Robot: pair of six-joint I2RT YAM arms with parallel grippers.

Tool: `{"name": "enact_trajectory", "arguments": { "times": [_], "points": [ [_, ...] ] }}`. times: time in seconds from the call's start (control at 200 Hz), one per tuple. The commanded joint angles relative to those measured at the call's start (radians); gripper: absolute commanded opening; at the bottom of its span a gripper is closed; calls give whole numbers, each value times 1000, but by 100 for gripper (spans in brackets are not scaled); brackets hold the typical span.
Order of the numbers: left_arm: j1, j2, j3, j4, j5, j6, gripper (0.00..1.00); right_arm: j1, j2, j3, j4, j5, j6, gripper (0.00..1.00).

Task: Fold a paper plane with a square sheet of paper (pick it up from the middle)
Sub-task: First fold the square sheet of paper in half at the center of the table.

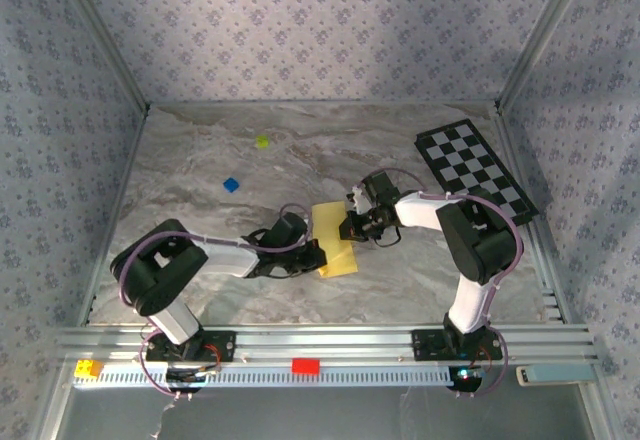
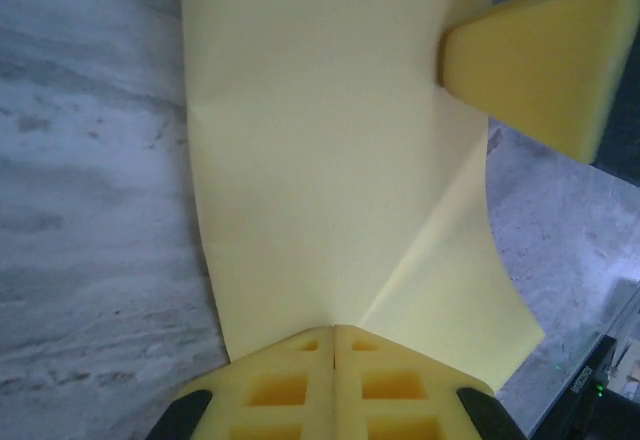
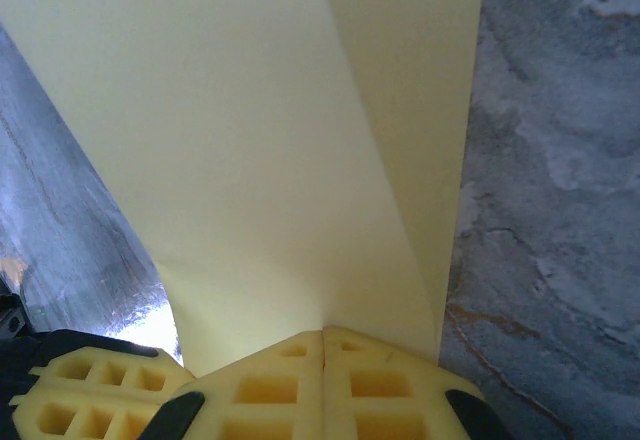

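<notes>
From above, the yellow sheet of paper (image 1: 335, 232) sits left of the checkered board (image 1: 475, 168) and nearer the arm bases. The right gripper (image 1: 350, 226) meets its board-side edge, and the left gripper (image 1: 318, 256) meets the edge away from the board.

In the left wrist view, the left gripper (image 2: 333, 335) is pinched tight on the sheet's edge, where a crease starts.

In the right wrist view, the right gripper (image 3: 323, 335) is likewise clamped closed on the sheet.
</notes>
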Motion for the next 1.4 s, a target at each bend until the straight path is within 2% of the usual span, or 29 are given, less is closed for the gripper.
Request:
{"name": "enact_trajectory", "arguments": {
  "times": [0.0, 0.15, 0.345, 0.575, 0.845, 1.134, 1.399],
  "points": [
    [-15, 15, -42, -13, -5, -14, 0, -10, 72, -68, -136, 189, 1, 0],
    [-18, -52, -60, -61, -20, -7, 0, -10, 74, -67, -137, 188, 0, 0],
    [-18, -114, 11, -91, -30, 12, 0, -11, 77, -63, -136, 186, 1, 0],
    [-18, -45, 58, -25, 4, 6, 0, -11, 79, -62, -137, 188, 0, 0],
    [-33, 29, -15, 10, 13, -26, 0, -9, 82, -66, -136, 189, -1, 0],
    [-67, -30, -72, -41, 8, -12, 0, -12, 83, -67, -136, 191, -1, 0],
    [-76, -98, -87, -117, 9, 61, 0, -15, 86, -67, -138, 189, -3, 0]
  ]
}}
